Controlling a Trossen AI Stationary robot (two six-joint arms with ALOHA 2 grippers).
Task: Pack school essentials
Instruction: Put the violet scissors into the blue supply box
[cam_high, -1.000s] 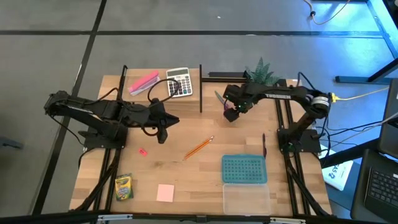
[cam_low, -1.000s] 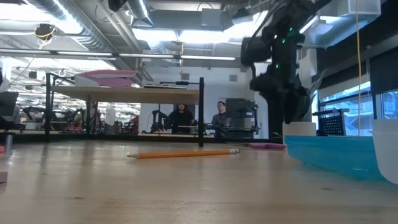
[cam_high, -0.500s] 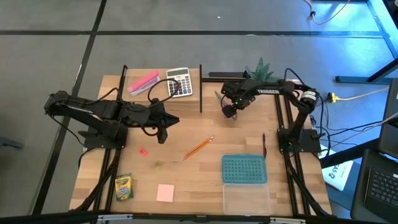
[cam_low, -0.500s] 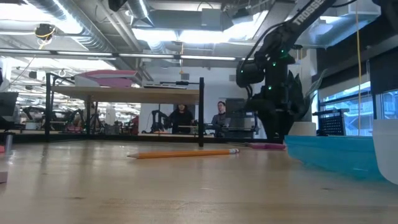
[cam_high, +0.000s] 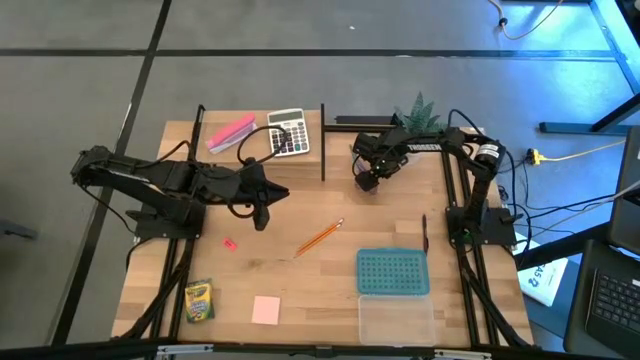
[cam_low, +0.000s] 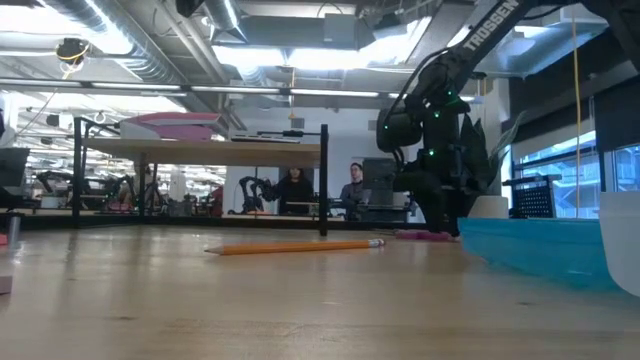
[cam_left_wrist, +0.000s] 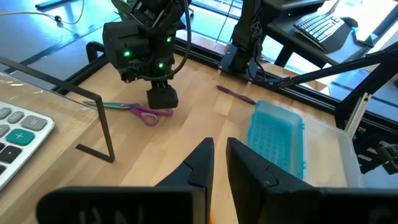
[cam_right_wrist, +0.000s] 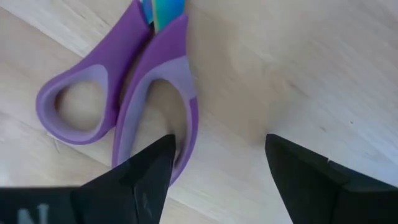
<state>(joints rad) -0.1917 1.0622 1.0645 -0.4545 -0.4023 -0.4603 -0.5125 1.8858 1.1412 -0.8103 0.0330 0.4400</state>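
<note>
Purple-handled scissors (cam_right_wrist: 124, 106) — right gripper (cam_right_wrist: 217, 168) spread wide just above.

1. The table (cam_high: 300, 275) is pale wood with visible grain and a smooth, low-sheen finish.
2. The scissors (cam_right_wrist: 134, 93) have smooth, slightly glossy purple plastic handles in two shades.
3. The right gripper (cam_right_wrist: 214, 165) has dark, matt plastic-looking fingers.
4. The teal tray (cam_left_wrist: 273, 137) looks like translucent plastic with a dimpled top; the clear box (cam_high: 396, 318) beside it is frosted plastic.
5. The pencil (cam_low: 295, 246) is orange-painted with a faint gloss.
6. The calculator (cam_high: 288, 132) has a pale plastic case.
</note>
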